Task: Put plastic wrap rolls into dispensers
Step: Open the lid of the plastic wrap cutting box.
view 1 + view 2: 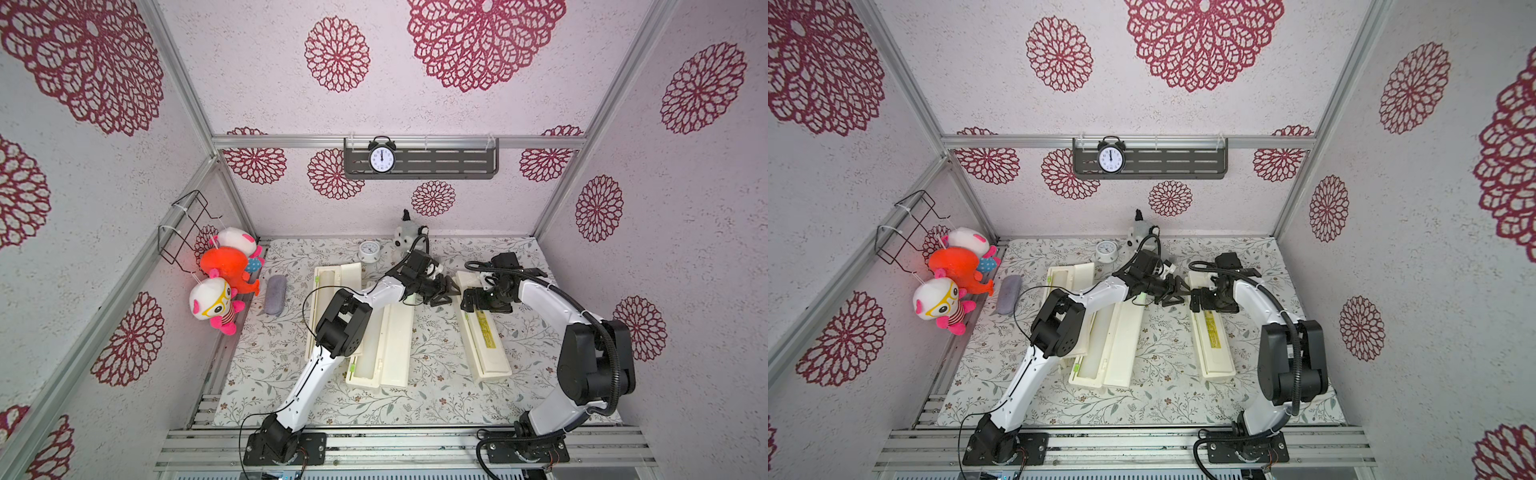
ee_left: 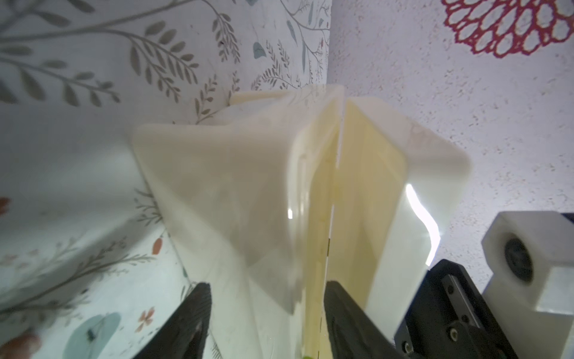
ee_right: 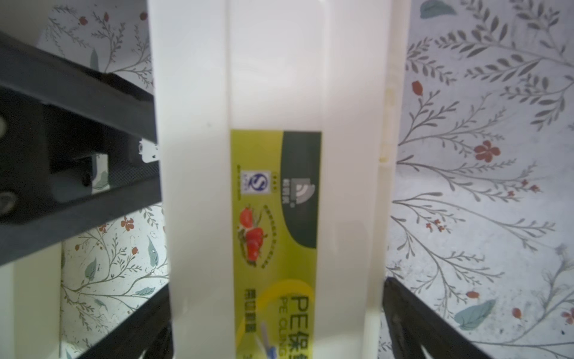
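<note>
In both top views, the left dispenser [image 1: 351, 276] and the middle dispenser [image 1: 399, 353] lie open at centre. The left roll [image 1: 328, 282] and the middle roll [image 1: 368, 361] lie in their trays. The right dispenser [image 1: 488, 345] [image 3: 273, 77] is partly open, label up, its contents hidden.

The left gripper [image 1: 446, 293] is partly spread, its fingertips at that box's far side and its arm stretched rightward. The right gripper [image 3: 276, 284] is spread wide and straddles the box from above.

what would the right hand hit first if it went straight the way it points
The labelled dispenser: its partly open lid lies straight ahead between the right hand's fingers, though the fingertips may pass beside it.
</note>
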Available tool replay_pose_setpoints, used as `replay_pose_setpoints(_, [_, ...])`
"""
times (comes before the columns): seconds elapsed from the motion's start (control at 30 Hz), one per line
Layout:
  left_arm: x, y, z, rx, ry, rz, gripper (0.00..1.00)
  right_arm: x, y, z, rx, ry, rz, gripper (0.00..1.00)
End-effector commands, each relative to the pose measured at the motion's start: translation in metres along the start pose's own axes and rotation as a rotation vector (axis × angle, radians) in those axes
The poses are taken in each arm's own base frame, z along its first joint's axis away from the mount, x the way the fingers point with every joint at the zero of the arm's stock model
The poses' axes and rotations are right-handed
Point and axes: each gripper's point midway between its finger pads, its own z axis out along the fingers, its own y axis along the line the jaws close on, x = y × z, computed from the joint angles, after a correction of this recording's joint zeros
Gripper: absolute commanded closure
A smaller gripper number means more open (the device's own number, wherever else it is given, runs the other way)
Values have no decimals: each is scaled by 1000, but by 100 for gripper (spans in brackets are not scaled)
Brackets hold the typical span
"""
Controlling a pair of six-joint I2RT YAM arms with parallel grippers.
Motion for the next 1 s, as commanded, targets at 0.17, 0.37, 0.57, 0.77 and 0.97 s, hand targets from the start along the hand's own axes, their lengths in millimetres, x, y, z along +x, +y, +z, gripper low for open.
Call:
replay_pose_setpoints(0.17, [4,-33,4,80,14,35,37,-3,-8,-18,161,7,-46,1])
replay_pose_setpoints(0.37, [-3,-39,1,87,2,45,37,11,-29,-33,255,53,-48,1])
replay_pose_setpoints(0.57, [-4,-36,1,69,0,42,37,2,-47,-68,196,-71,67,1])
replay_pose_setpoints(0.77, [-7,-42,-5,43,-10,75,36,4,-74,-87,176,-156,180,1])
replay_pose_setpoints(0.97, [-17,-50,-22,12,-51,126,35,1,-80,-95,187,-208,204,1])
